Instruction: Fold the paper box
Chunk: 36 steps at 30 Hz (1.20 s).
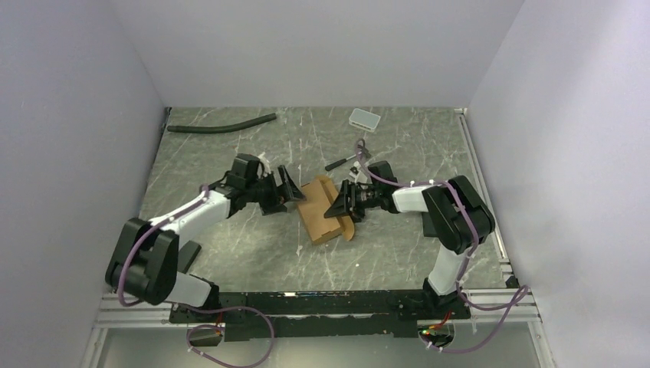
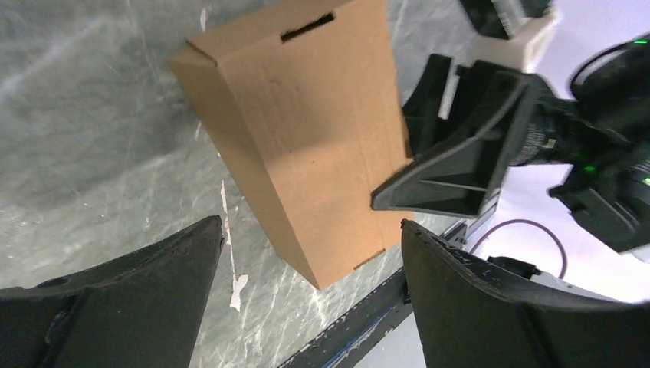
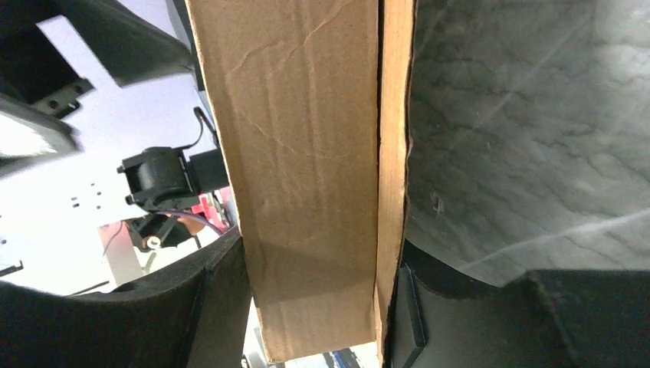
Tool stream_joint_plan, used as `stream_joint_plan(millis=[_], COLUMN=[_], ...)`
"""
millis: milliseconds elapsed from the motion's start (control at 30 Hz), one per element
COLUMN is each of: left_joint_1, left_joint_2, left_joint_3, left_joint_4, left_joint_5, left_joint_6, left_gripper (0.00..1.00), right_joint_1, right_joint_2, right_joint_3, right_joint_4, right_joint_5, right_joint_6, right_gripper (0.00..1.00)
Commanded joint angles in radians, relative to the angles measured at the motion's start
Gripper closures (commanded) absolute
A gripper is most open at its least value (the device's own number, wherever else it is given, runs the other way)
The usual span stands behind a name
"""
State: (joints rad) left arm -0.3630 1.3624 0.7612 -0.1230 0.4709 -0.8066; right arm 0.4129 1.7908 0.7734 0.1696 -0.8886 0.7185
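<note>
Grey marbled tabletop (image 1: 230,153), white walls close on the left, far and right sides, metal rail (image 1: 481,184) along the right edge. Paper box (image 1: 320,218) sits mid-tabletop between the two arms: brown oblong carton, long axis running near-to-far, a slot cut at one end, a rounded flap sticking out at its near right corner. Can't tell if it rests flat or is slightly lifted.

Right hand (image 1: 341,205) clamps the box across its thickness from the right side; in the wrist view both fingers (image 3: 215,284) press against the cardboard walls, with a side panel edge standing just proud of the main body.

Left hand (image 1: 285,188) is spread wide, just left of the box, holding nothing; its fingers (image 2: 153,284) are apart from the cardboard.

Open room: bare tabletop left of and in front of the box.

Black hose (image 1: 222,124) lies at the far left. Small white-grey tray (image 1: 365,118) at far centre. Small dark-handled tool (image 1: 339,162) lies just beyond the right hand.
</note>
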Motion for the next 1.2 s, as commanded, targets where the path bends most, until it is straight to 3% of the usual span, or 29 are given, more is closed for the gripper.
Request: stream_joint_plan(millis=[0,233,267,333,733,900,1000,1167], left_joint_1=[-0.057,-0.103,-0.103,-0.105,-0.102,-0.096,-0.094,-0.090], left_joint_2=[0.095,0.288,0.306,0.336,0.397,0.393,0.397,0.424], left_joint_3=[0.085,0.184,0.188,0.194,0.223,0.204,0.197,0.190], left_joint_4=[-0.076,-0.178,-0.179,-0.189,-0.202,-0.152,-0.122,-0.076], left_joint_5=[-0.104,-0.134,-0.136,-0.146,-0.136,-0.102,-0.079,-0.035], left_joint_6=[-0.063,-0.055,-0.053,-0.043,-0.011,-0.028,-0.040,-0.059], left_gripper=[0.09,0.17,0.19,0.24,0.29,0.34,0.38,0.45], right_joint_1=[0.017,0.009,0.006,-0.007,-0.109,-0.123,-0.096,-0.057], right_joint_2=[0.007,0.038,0.035,0.028,-0.106,-0.156,-0.130,0.007], right_joint_3=[0.035,0.085,0.093,0.106,0.162,0.162,0.185,0.260], right_joint_4=[0.077,-0.029,-0.048,-0.088,-0.289,-0.259,-0.260,-0.305], right_joint_5=[0.047,0.078,0.091,0.113,0.274,0.225,0.200,0.119], right_joint_6=[0.100,-0.019,-0.043,-0.084,-0.343,-0.402,-0.421,-0.409], right_gripper=[0.44,0.19,0.03,0.00,0.00,0.01,0.12,0.39])
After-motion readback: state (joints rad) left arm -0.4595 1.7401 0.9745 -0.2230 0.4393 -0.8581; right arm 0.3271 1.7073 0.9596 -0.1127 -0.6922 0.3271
